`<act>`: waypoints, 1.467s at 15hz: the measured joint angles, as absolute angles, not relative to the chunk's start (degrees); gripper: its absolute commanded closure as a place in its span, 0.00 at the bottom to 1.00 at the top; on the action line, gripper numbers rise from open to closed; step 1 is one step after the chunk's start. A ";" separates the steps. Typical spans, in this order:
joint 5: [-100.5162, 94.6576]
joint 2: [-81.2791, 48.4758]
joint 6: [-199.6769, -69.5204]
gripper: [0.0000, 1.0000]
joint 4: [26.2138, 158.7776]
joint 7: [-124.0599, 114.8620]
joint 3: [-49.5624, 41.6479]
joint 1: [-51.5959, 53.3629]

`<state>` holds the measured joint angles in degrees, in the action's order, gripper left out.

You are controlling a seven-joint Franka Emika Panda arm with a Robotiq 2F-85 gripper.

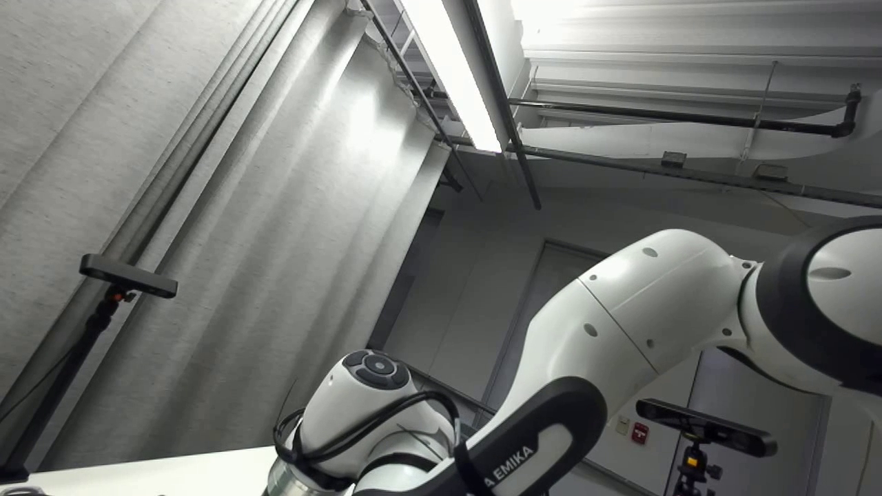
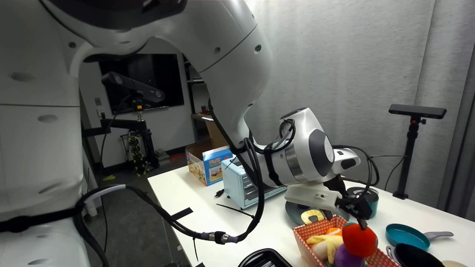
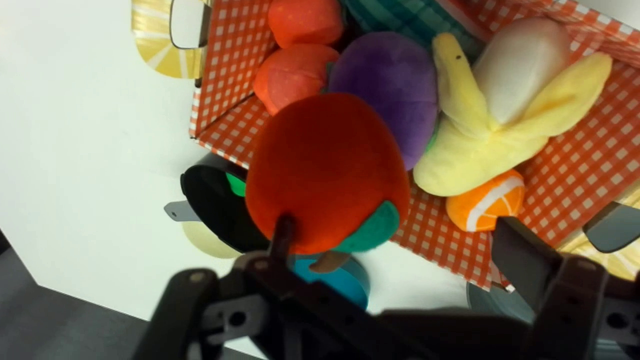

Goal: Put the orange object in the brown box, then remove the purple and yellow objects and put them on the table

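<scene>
A round red-orange plush fruit (image 3: 327, 165) with a green leaf and brown stem is in the wrist view and an exterior view (image 2: 359, 240). It sits high over one edge of the red-and-white checked box (image 3: 230, 55); what supports it is hidden. My gripper (image 3: 400, 240) is open, its fingers wide apart. One fingertip touches the fruit's edge; the other is near an orange slice plush (image 3: 485, 202) in the box. A purple plush (image 3: 387, 85) and a yellow peeled banana plush (image 3: 475, 155) lie inside the box. The gripper also shows in an exterior view (image 2: 346, 218).
Beside the box are a blue pan (image 2: 406, 236), a black pan (image 2: 415, 256) and a grey plate with a yellow ring (image 2: 311, 216). A black tray (image 2: 265, 257), light-blue toaster oven (image 2: 235, 185) and blue carton (image 2: 215, 168) stand on the white table.
</scene>
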<state>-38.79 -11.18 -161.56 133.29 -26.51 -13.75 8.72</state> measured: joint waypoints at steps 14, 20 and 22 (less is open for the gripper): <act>-56.82 -10.49 -155.01 0.00 131.41 -39.73 -17.22 11.31; -54.91 -10.38 -155.52 0.00 131.92 -41.65 -15.99 12.09; -51.48 -11.06 -157.34 0.00 132.35 -41.66 -15.65 12.09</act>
<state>-51.48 -11.06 -157.34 132.35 -41.66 -15.65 12.09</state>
